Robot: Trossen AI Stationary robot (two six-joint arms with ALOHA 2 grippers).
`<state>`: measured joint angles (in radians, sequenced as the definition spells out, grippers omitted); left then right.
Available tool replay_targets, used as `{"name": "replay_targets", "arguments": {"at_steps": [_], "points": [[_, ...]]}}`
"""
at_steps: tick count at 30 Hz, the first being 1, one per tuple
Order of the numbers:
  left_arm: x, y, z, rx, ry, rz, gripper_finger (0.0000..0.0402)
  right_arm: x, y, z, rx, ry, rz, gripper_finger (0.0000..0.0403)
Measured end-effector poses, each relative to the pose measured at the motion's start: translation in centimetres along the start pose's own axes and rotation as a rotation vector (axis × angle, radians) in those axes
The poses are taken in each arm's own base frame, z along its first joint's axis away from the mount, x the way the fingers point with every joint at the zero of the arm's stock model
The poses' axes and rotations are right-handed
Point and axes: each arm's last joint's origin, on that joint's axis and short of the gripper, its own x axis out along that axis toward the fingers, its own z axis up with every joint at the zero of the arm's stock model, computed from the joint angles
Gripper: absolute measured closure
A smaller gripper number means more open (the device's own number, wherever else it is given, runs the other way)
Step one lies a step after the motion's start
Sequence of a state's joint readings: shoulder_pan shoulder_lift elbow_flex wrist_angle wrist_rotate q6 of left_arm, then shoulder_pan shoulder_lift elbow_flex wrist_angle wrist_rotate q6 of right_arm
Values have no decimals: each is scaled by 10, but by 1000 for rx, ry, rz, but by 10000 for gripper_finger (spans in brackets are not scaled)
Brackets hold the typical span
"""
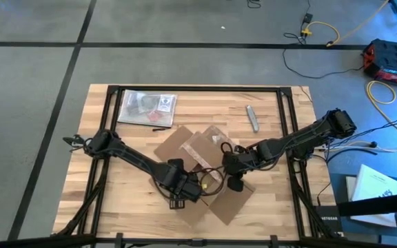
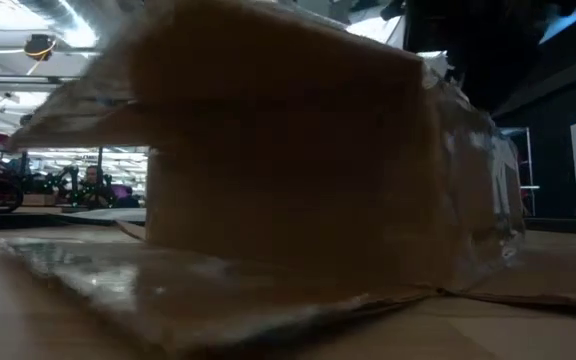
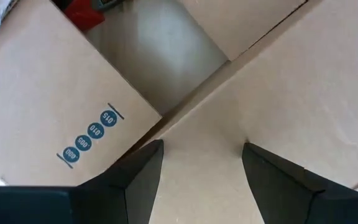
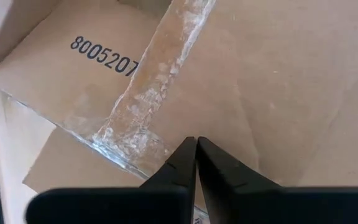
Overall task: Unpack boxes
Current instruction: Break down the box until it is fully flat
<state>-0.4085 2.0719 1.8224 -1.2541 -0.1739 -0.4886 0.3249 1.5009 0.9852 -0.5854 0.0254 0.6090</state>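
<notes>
The box (image 1: 202,162) lies flaps-out mid-desk (image 1: 274,124), nearer the front edge — the left claw (image 3: 201,180), fingers apart, hovers over a flap there, and the right claw (image 4: 196,163), fingers together, sits above a taped flap.

Low view dim & blurred up close, box (image 2: 288,150) backlit; overhead evenly lit

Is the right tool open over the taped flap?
No, the right tool is shut, its fingertips pressed together above the box's shiny tape strip.
</notes>
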Motion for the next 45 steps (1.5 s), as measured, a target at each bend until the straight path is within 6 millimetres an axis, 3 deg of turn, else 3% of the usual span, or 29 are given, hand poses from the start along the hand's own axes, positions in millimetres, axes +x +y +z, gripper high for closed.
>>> {"name": "replay_targets", "arguments": {"at_steps": [5, 15, 20, 24, 28, 36, 45], "points": [[-23, 12, -3, -52, -46, -10, 190, -9, 8, 11, -10, -84, -13, 337], [-62, 35, -10, -128, -137, -56, 190, -32, 20, 36, -27, -264, -78, 150], [-88, 45, -20, -163, -204, -81, 190, -30, 27, 45, -111, -357, -40, 70], [-112, 57, -30, -202, -278, -88, 190, -17, 32, 53, -177, -405, -30, 19], [-138, 71, -45, -234, -372, -69, 190, 1, 37, 60, -233, -399, -58, 9], [-172, 90, -68, -285, -489, -79, 190, 32, 46, 80, -353, -350, -317, 15], [-173, 92, -76, -228, -457, -48, 190, 58, 58, 99, -426, -219, -475, 16]]}}
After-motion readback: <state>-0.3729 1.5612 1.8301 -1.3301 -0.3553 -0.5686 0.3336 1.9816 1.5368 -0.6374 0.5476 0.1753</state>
